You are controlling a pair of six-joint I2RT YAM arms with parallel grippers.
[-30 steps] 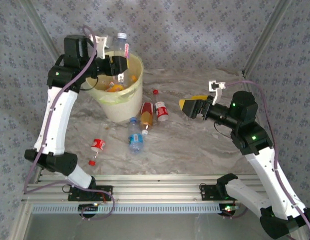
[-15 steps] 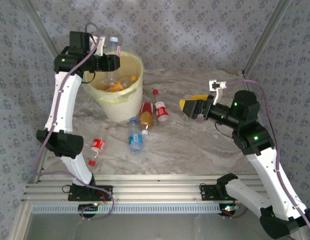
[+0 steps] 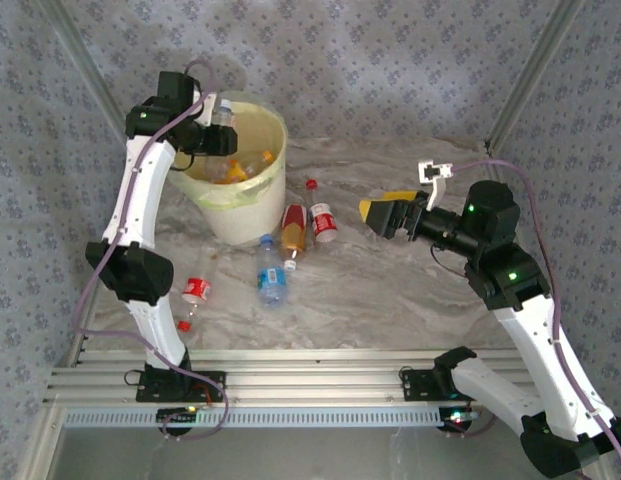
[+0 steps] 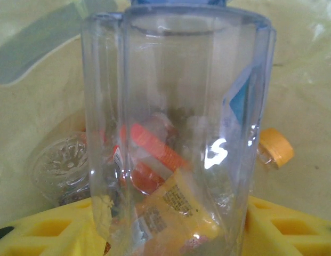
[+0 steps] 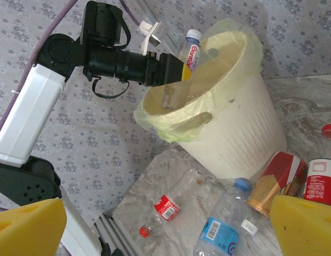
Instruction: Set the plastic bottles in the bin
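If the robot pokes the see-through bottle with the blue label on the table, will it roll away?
Probably a bit: the blue-label bottle lies on its round side on the smooth table. It looks empty, so it is likely light and easy to shove. Its thin clear wall might squash under a tight squeeze.

The bottle (image 4: 176, 133) is glossy clear plastic, the bin (image 5: 245, 138) matt plastic.

Inspector: Bin (image 3: 255, 205)?
Clerk: Cream; liner (image 5: 173, 125) pale yellow-green.
Inspector: Worktop (image 3: 390, 290), walls (image 3: 390, 60)?
Clerk: Grey-beige marbling; grey floral print.
Inspector: Bottles (image 3: 196, 290)?
Clerk: Held bottle (image 5: 190, 53) clear, red lettering; blue-label bottle (image 3: 271, 278) clear, blue cap; amber bottle (image 3: 294, 230), red label.
Inspector: Right gripper (image 3: 368, 210)?
Clerk: Yellow fingers (image 5: 26, 226).
Inspector: Arms (image 3: 140, 200)?
Clerk: White links, black joints.
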